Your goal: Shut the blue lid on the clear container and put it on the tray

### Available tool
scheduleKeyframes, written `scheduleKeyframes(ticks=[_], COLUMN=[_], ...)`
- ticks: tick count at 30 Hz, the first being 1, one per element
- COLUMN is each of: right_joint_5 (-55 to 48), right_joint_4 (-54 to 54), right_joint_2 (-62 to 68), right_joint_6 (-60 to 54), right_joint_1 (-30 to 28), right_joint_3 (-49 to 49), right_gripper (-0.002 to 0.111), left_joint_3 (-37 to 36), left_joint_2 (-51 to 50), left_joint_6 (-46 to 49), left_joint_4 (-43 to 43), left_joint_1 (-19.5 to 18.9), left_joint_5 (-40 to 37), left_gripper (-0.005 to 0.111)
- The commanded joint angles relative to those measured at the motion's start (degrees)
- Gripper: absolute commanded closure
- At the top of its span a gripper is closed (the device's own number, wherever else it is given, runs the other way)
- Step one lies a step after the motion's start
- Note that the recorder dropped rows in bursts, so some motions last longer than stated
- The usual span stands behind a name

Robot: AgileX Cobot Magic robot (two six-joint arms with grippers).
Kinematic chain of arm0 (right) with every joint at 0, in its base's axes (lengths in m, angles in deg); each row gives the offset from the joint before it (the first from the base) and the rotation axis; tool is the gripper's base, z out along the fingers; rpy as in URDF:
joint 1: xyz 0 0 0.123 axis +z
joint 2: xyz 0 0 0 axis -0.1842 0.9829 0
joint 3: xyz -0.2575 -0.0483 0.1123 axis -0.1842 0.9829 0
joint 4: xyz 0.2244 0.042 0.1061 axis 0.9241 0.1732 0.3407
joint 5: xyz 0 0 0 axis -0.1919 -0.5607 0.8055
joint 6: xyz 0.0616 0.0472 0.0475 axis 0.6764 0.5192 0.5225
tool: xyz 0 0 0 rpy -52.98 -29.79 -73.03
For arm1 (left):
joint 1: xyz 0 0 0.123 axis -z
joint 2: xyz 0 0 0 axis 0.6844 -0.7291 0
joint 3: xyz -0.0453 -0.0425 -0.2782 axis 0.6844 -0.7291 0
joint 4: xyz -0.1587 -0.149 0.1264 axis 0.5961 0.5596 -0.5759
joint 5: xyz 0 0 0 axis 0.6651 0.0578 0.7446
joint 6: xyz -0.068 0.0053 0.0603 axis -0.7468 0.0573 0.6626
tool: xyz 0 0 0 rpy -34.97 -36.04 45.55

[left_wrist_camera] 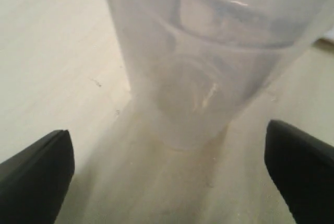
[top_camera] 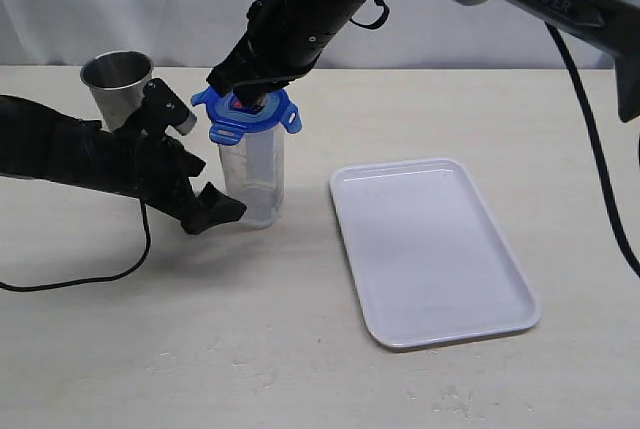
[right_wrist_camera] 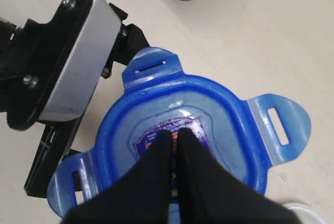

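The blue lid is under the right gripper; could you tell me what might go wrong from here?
The left gripper stands open, not clamping the clear container, so the right gripper pushing the blue lid might tip it. The lid's tabs flare outward, unlatched; it could pop off.

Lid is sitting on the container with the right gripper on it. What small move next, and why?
Probably close the left gripper on the clear container near its base. Its jaws stand open either side, apart from the wall, while the shut right gripper rests on the blue lid, whose tabs flare outward, unlatched. Steadying it first should let the lid seat.
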Motion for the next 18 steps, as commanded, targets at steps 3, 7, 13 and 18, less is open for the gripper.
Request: scheduleKeyframes(ticks=[3,7,13,18], right_joint_5=[-2.46,-2.25,-2.36,-2.23], right_joint_4=[-1.74,-1.74,-1.74,-1.74], right_joint_2=[1.18,1.18,1.18,1.18], right_joint_6=[-0.04,-0.03,-0.75,-1.74], right_joint_1=[0.15,0.15,0.15,0.15], right_joint_3=[0.55,0.55,0.55,0.55], right_gripper=[0.104,0.104,0.104,0.104], left_joint_3=[0.48,0.48,5.20,13.89], left_joint_2=[0.00,0.00,-5.12,-14.02], left_joint_6=[1.67,1.69,1.69,1.69], left_joint_4=[-3.98,-7.30,-13.97,-15.91], left_joint_1=[-0.83,-9.26,-16.06,-14.70], left_joint_5=[-0.82,-18.80,-32.66,-38.27], left_gripper=[0.015,0.015,0.015,0.015])
